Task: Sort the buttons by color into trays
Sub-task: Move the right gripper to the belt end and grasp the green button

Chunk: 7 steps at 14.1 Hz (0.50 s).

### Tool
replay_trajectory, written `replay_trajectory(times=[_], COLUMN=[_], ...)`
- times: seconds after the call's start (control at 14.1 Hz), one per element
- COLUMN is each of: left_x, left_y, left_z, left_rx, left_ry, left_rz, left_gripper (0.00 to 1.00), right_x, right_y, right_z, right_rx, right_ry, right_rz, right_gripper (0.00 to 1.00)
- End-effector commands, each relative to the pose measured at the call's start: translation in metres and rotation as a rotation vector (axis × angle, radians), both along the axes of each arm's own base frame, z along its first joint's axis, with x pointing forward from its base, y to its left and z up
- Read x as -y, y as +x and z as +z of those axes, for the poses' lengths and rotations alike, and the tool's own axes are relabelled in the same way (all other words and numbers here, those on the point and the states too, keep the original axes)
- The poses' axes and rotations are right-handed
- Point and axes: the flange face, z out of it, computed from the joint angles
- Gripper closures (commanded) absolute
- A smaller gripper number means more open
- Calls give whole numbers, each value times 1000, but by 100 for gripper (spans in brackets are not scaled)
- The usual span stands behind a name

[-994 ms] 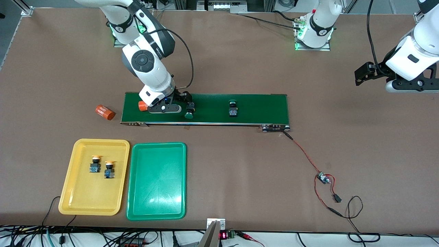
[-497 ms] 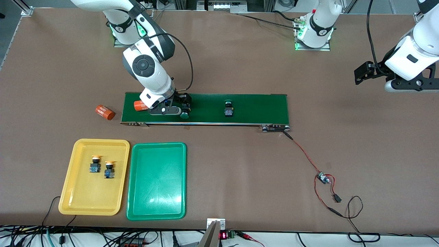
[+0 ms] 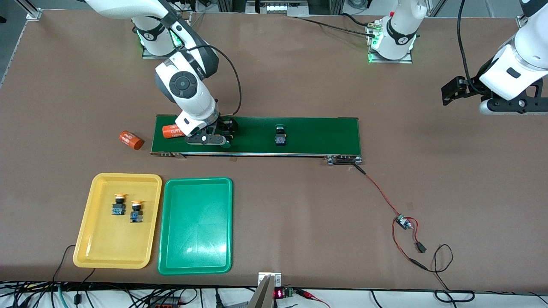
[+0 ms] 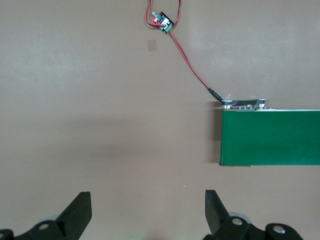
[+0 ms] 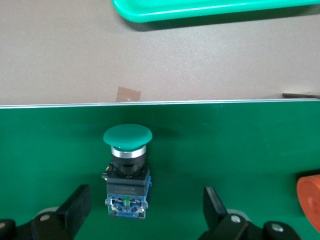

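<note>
Green-capped button (image 5: 127,172), hidden in front view, sits between the wide-open, empty right tool (image 5: 145,212).

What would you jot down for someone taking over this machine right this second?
Right gripper: open, low over the conveyor belt, straddling a green button; nothing held.
Left gripper: open, empty, waiting above bare table at its own end.
Done: both yellow buttons sit in the yellow tray.
Left: that green button and the second green button on the belt go to the green tray, which holds no buttons.
Two orange cylinders aren't buttons.
</note>
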Motion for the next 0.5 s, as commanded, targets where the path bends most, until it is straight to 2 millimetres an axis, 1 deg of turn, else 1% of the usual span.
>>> replay_trajectory(times=[0.0,0.14,0.21,0.28,0.36,0.43], left_x=[4,5,10,14,14,14], left_y=[-2,-1,-3,-3,-3,-3], left_z=[4,5,6,6,6,6], left_rx=[0,3,1,2,2,2], left_ry=[17,16,17,17,17,18], left_rz=[-28,-29,-37,-38,-38,-37], left_gripper=[0,0,0,0,0,0], right_x=[-1,1,2,7,11,13], right_y=[4,5,5,7,9,10], right_z=[0,-3,-6,-10,-14,-17], right_rx=[1,-5,-8,-9,-7,-9], right_ry=[-7,-7,-9,-18,-30,-34], right_rz=[-12,-16,-14,-13,-6,-6], right_gripper=[0,1,6,10,12,12])
